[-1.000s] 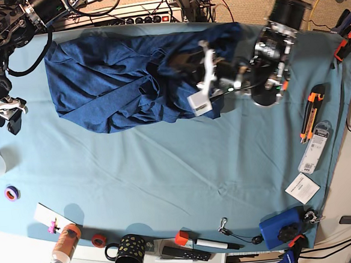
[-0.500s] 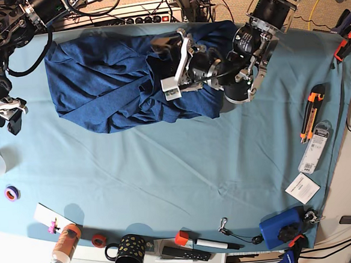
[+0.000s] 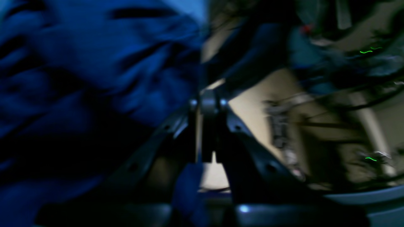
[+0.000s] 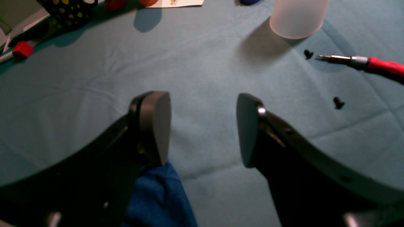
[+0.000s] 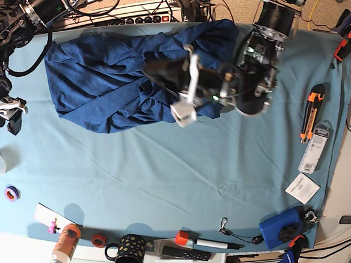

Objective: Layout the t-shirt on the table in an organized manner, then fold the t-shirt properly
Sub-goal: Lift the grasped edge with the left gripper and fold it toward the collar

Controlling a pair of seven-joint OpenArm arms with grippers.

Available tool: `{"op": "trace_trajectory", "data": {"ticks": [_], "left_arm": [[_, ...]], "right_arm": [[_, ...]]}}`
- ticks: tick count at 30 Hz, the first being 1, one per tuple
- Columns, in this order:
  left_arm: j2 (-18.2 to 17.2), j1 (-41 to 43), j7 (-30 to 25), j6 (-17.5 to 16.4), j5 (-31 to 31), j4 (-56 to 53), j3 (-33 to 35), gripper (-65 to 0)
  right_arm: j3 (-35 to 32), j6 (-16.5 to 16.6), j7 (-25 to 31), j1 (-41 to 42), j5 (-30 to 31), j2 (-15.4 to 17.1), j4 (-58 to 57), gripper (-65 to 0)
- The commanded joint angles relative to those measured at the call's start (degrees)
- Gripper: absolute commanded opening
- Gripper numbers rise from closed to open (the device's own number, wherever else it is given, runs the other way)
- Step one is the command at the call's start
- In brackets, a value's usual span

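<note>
1. T-shirt of dark navy-blue heathered fabric lies crumpled in folds at the far side of the table, which is covered with a smooth light blue-teal cloth; the bulk of it sits toward the right arm's end.
2. Left gripper, black with a white block at its tip, hovers over the near edge of the shirt. In the blurred left wrist view its jaws are pressed together, and navy fabric shows beside and below them; whether any cloth is pinched between them cannot be told.
3. Right gripper stands at the table's end, apart from most of the shirt, its jaws spread wide with nothing between them; a small flap of the navy fabric shows beneath one finger.
4. Translucent white plastic cup stands upside down on the cloth near the right gripper; nothing can be seen inside it.
5. Black mug with yellow dots stands at the near edge; its contents cannot be made out.
6. Orange bottle with a white cap lies on its side near the mug.
7. Red-handled screwdriver and two small black screws lie near the cup.
</note>
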Motion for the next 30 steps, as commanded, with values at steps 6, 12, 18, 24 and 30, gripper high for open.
{"op": "trace_trajectory", "data": {"ticks": [6, 12, 18, 24, 30], "left_arm": [[-0.55, -0.61, -4.5, -0.08, 11.37, 0.87, -6.93, -65.0], [-2.05, 1.66, -4.87, -0.08, 11.17, 0.87, -6.54, -65.0], [-2.08, 4.52, -9.07, -0.08, 15.58, 0.87, -1.75, -65.0], [-1.75, 4.35, -18.93, -0.08, 29.92, 0.87, 8.7, -65.0], [2.89, 4.11, -17.14, -0.08, 23.43, 0.92, 14.34, -65.0]], "right_arm": [[0.0, 0.17, 1.36, 0.57, 1.14, 0.92, 0.9, -32.4], [0.0, 0.17, 1.33, 0.57, 1.14, 0.92, 0.9, -32.4], [0.0, 0.17, 1.36, 0.57, 1.14, 0.92, 0.9, -32.4], [0.0, 0.17, 1.33, 0.57, 1.16, 0.92, 0.9, -32.4], [0.0, 0.17, 1.36, 0.57, 1.16, 0.92, 0.9, -32.4]]}}
